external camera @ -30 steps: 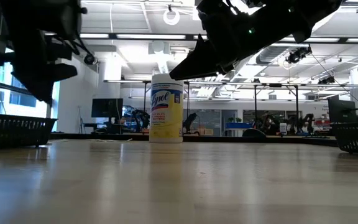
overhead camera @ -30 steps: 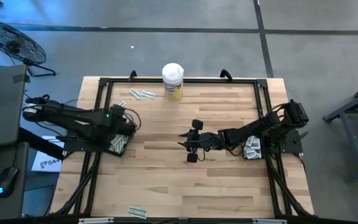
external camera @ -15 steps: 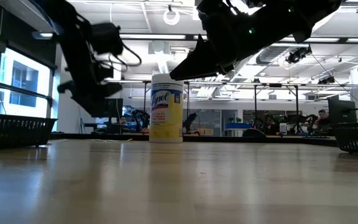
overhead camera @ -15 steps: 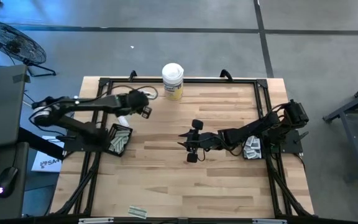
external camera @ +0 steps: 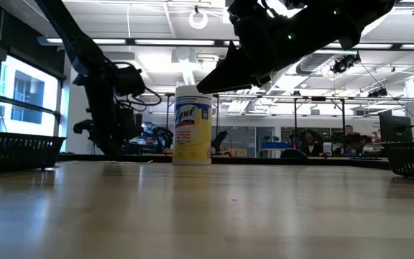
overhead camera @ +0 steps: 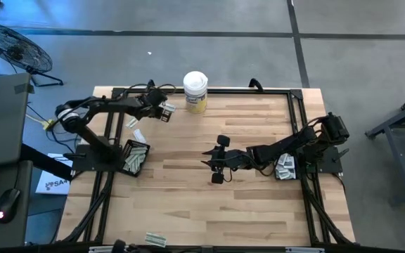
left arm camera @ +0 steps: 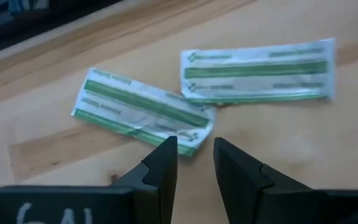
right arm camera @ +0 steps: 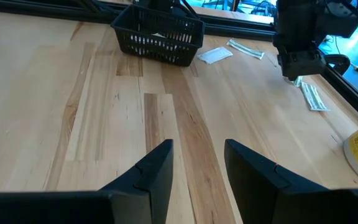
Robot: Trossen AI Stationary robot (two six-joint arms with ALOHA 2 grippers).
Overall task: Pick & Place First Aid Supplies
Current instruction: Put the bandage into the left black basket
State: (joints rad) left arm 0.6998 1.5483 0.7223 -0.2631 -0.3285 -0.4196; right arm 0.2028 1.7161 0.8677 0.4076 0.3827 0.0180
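Left gripper [left arm camera: 195, 155], fingers parted and grasping nothing, hovers over two green-striped white paper strips [left arm camera: 143, 111] beside the white-lidded yellow canister [overhead camera: 195, 91]; right gripper [right arm camera: 197, 163] waits unclenched, well apart.

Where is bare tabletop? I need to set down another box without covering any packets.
Free: the broad wood between the left basket and the right gripper, and the near stretch in front of that gripper, except one packet at the near edge. Crowded: the far-left corner, where the left gripper hovers over two green-striped strips beside the canister.
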